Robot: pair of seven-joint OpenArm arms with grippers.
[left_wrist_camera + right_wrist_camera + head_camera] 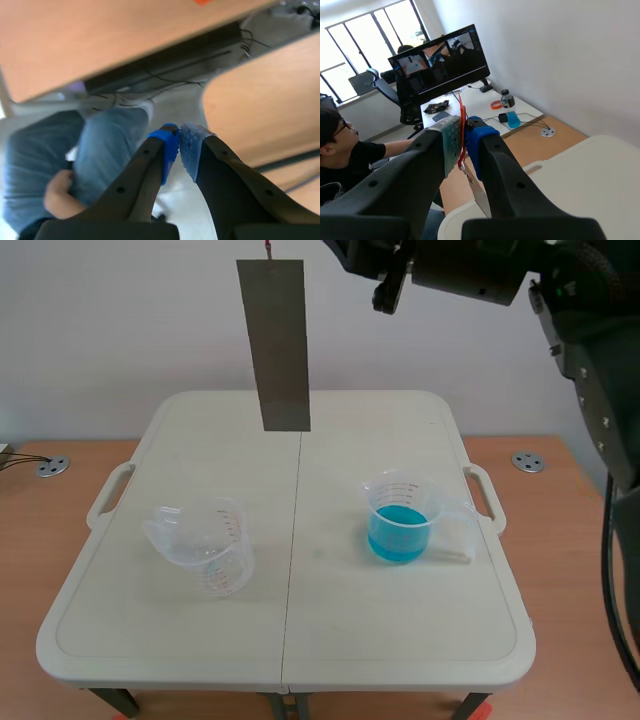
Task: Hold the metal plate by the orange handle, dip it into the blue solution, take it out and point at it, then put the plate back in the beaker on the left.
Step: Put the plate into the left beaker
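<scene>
Near left on tabletop (pixel 330 640): empty beaker (pixel 205 545). Near right: beaker of blue solution (pixel 400 520). Farther, above mid-tabletop: metal plate (pixel 275 345), long axis vertical, free end pointing straight down; hangs left of and beyond the solution, well above it. Topmost: orange handle (pixel 462 117), clamped in right hand (pixel 464 137). Left hand (pixel 179 142): pinched closed on nothing, off tabletop.

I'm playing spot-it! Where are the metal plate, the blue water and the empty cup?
metal plate (pixel 273 345): scene view, grey face.
blue solution (pixel 398 536): scene view, liquid's front.
empty beaker (pixel 210 555): scene view, clear wall.

Office lab, monitor (pixel 442 62), desk (pixel 485 102), swivel chair (pixel 384 90)
</scene>
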